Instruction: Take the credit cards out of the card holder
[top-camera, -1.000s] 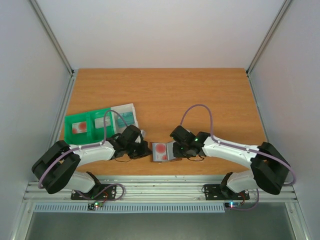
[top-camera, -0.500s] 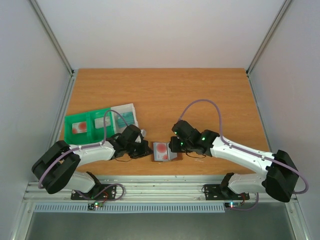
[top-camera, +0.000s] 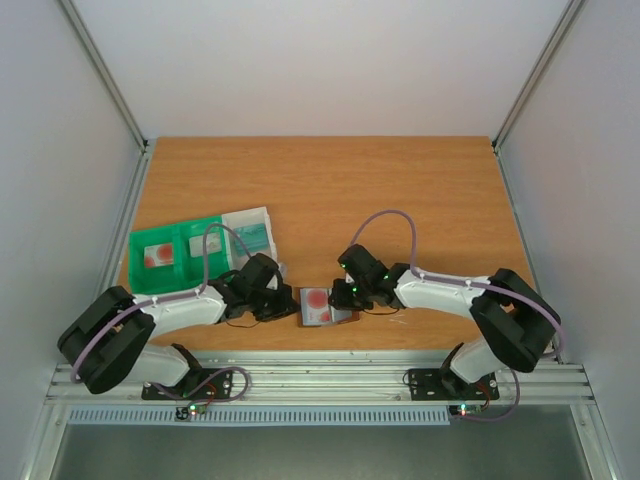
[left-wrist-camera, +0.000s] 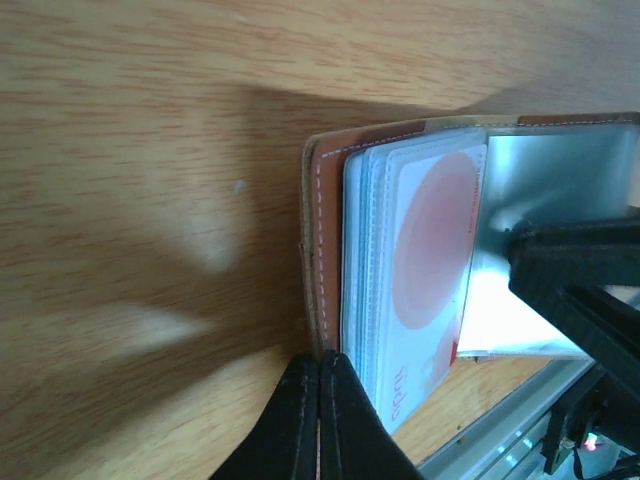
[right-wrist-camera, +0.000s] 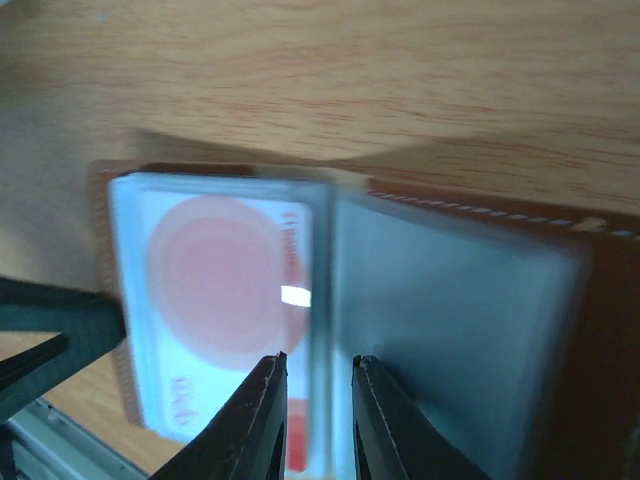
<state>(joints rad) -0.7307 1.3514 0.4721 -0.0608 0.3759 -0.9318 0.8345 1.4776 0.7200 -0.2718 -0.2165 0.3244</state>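
The card holder (top-camera: 343, 316), a brown leather bifold, lies open near the table's front edge. On its left half a white credit card (top-camera: 316, 299) with a red disc sits in a clear sleeve. My left gripper (top-camera: 292, 303) is shut on the leather cover's left edge (left-wrist-camera: 325, 200), with its tips (left-wrist-camera: 320, 362) beside the sleeve stack and the card (left-wrist-camera: 430, 260). My right gripper (top-camera: 338, 295) hangs over the holder's middle. In the right wrist view this gripper (right-wrist-camera: 315, 365) is open by a narrow gap astride the sleeve's inner edge, between the card (right-wrist-camera: 215, 290) and the grey-blue pocket (right-wrist-camera: 450, 330).
A green and clear compartment tray (top-camera: 200, 232) stands at the left behind my left arm, with a red-marked card (top-camera: 158, 254) and a teal card (top-camera: 258, 235) in it. The metal rail (top-camera: 320, 380) runs just below the holder. Grey walls enclose the table.
My right gripper has moved left, from beside the holder's right edge to over its middle. The holder has shifted slightly left. My left gripper has stayed shut at its left edge.
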